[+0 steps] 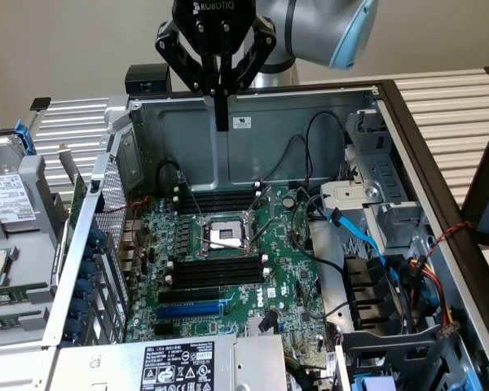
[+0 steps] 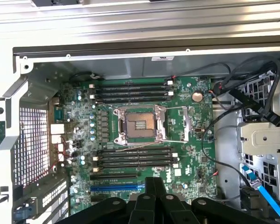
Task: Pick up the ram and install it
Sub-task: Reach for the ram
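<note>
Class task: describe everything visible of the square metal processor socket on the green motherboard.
The square silver metal processor socket lies flat on the green motherboard, between two banks of long black memory slots. Its frame surrounds a pale, exposed centre; no cooler covers it. Thin wire levers flank it.

Case (image 1: 187, 138): bare grey sheet metal, dull finish. Motherboard (image 1: 285, 252): green board, slight sheen, with black plastic slots (image 1: 216, 273) and one blue plastic slot (image 1: 191, 310). Gripper (image 1: 220, 118): matt black.
</note>
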`<state>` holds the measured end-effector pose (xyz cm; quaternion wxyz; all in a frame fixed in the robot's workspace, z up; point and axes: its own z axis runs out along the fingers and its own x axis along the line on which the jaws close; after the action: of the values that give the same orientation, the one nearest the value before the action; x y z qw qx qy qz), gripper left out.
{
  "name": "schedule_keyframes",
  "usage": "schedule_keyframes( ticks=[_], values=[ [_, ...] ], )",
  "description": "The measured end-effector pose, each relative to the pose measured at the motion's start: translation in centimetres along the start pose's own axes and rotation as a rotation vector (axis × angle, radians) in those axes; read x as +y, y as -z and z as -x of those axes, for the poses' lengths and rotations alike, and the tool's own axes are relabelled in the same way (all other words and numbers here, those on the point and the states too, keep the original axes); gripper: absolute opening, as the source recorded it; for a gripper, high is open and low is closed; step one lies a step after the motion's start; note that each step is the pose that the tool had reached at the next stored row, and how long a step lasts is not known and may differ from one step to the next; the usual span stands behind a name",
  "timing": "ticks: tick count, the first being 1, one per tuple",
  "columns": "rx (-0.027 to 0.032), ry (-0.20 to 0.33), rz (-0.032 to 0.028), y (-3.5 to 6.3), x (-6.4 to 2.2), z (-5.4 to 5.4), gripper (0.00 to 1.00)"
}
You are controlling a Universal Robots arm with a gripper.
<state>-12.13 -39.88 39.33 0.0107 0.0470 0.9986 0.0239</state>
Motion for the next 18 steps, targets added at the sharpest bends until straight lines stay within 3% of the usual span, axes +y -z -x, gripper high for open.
schedule_keyframes(
  ticks=[4, 18],
  values=[
    [-0.0005, 0.0, 0.0002, 0.25, -0.09, -1.1, 0.11],
    [-0.0006, 0.0, 0.0002, 0.41, -0.99, -7.3, 0.11]
  ],
)
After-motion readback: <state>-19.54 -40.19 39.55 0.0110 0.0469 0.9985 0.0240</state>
